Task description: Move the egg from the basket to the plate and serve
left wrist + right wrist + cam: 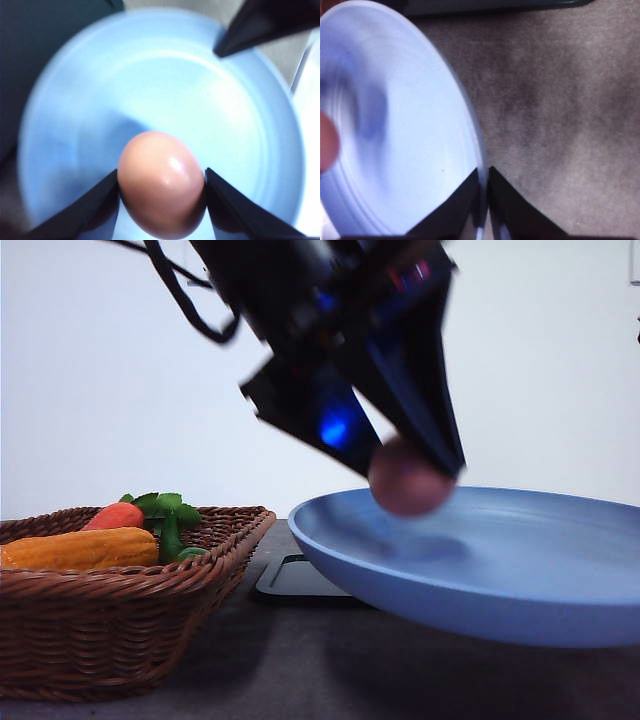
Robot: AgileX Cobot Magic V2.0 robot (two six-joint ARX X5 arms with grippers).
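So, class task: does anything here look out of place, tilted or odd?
Yes: the plate is lifted off the table and tilted, gripped at its rim by the right tool. The left tool holds the egg above it. Nothing looks spilled or damaged.

Wall [100, 390]: plain white, nearly bare, evenly lit.
Table surface [330, 670]: dark grey, matte; mottled grey-brown in the right wrist view.
Light: soft, diffuse, faint shadows.

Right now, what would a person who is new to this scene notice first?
First, the egg, pinched in the left gripper just over the blue plate. The plate itself is off the table, its rim clamped by the right gripper. At the left stands the basket, with a corn cob and a carrot in it.
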